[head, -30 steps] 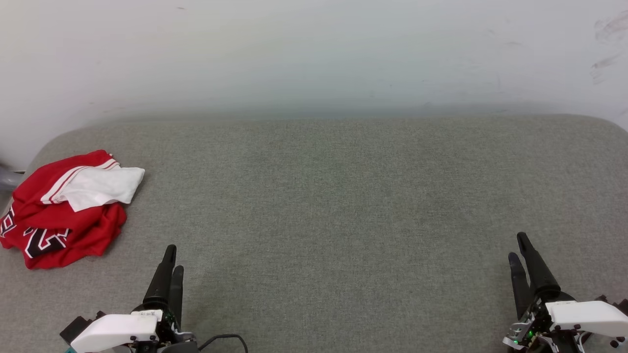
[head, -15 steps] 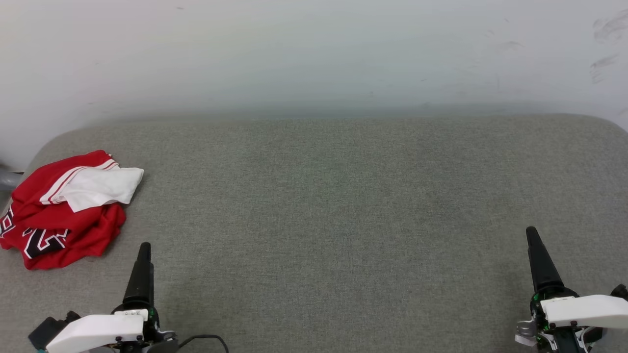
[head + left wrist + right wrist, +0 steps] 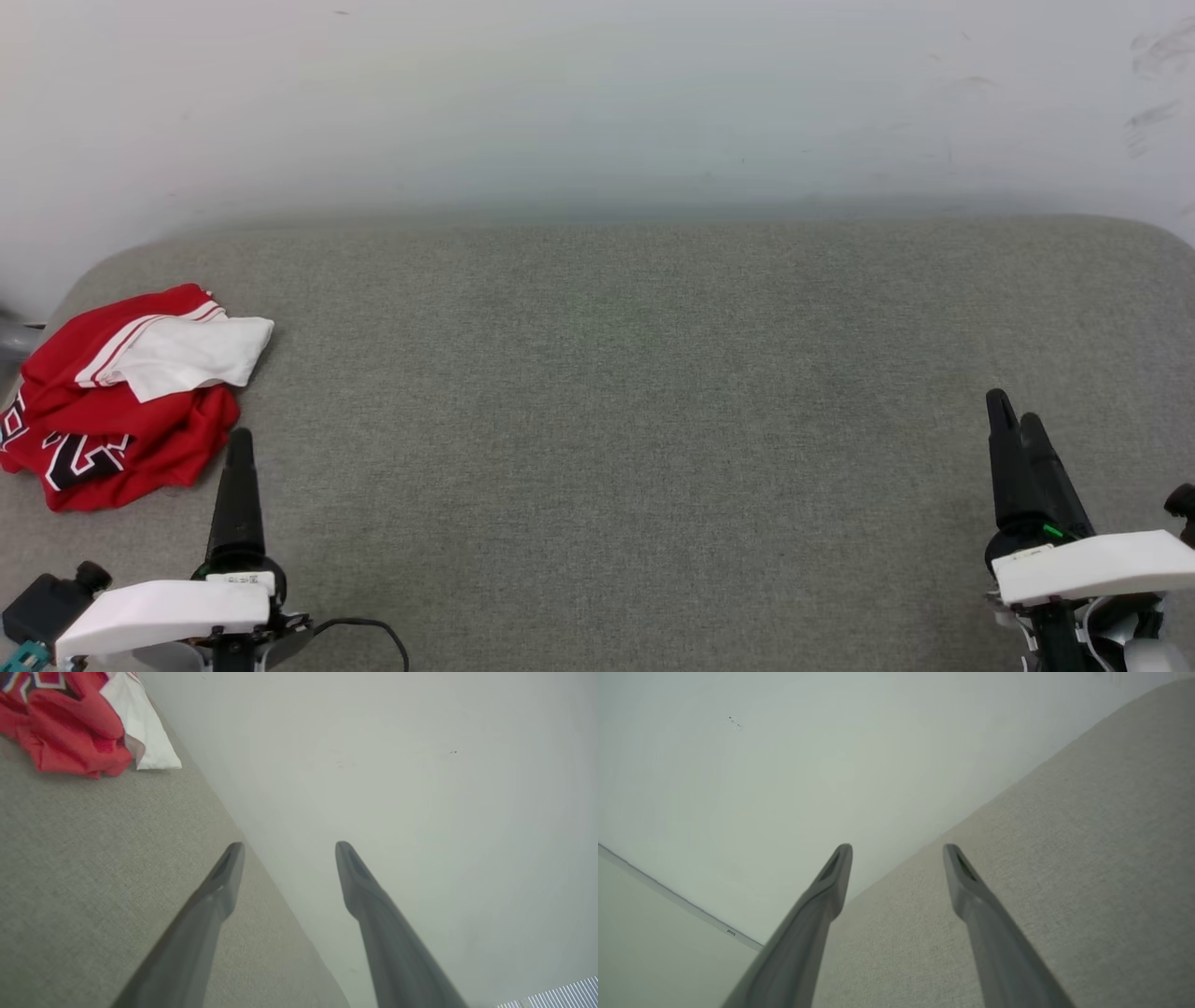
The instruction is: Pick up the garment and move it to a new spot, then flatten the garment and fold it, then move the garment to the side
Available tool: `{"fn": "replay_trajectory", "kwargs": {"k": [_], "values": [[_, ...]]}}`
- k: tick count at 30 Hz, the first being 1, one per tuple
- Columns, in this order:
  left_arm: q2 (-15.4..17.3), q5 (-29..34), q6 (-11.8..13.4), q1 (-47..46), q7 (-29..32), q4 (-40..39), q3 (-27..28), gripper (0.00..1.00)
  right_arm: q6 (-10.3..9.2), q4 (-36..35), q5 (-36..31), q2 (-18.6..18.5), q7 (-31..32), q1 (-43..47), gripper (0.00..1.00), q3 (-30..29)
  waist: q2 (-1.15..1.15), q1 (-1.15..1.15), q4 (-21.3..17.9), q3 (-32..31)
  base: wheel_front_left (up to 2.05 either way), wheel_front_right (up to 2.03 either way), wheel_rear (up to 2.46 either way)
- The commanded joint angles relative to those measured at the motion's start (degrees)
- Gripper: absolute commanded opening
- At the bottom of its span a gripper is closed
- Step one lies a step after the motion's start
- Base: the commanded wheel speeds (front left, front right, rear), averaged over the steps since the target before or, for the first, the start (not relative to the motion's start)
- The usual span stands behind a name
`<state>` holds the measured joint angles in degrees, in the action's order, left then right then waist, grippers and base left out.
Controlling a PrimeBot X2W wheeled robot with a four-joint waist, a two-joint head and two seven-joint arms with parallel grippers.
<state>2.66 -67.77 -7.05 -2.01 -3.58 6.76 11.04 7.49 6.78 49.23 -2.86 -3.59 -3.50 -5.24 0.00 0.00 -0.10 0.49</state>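
The crumpled garment (image 3: 121, 392) lies just ahead-left of the left pincer (image 3: 239, 443), well apart from the right pincer (image 3: 1014, 411); both pincers stand wide and empty.

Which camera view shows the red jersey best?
The head view: nearly the whole garment lies crumpled at the grey cushion's left end, white sleeve and black lettering clear. The left wrist view catches part of it, cropped at the corner. The right wrist view faces wall and cushion.
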Motion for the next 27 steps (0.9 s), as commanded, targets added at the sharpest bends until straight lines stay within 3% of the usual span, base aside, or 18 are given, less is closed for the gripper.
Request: {"fn": "replay_trajectory", "kwargs": {"k": [1,13,27], "values": [[0.2,2.2,-0.1,0.0,-0.5,-1.9,-0.6,1.0,0.01,-1.7,-3.1,-0.1,-0.6,-1.1,1.0,0.2,0.0,0.0,0.0,0.0,0.0,0.0,0.0],[0.2,17.9,-0.2,1.7,-2.7,-8.9,-6.5,1.0,0.01,-5.0,-18.7,0.0,-2.7,-1.1,1.0,1.3,0.0,0.0,0.0,0.3,0.0,0.0,0.0],[0.2,37.8,4.4,2.4,-5.0,-11.7,-13.3,1.0,0.0,-5.8,-32.5,-0.1,-5.0,-0.5,1.0,1.7,0.0,0.0,-0.4,0.5,0.0,0.0,0.0]]}}
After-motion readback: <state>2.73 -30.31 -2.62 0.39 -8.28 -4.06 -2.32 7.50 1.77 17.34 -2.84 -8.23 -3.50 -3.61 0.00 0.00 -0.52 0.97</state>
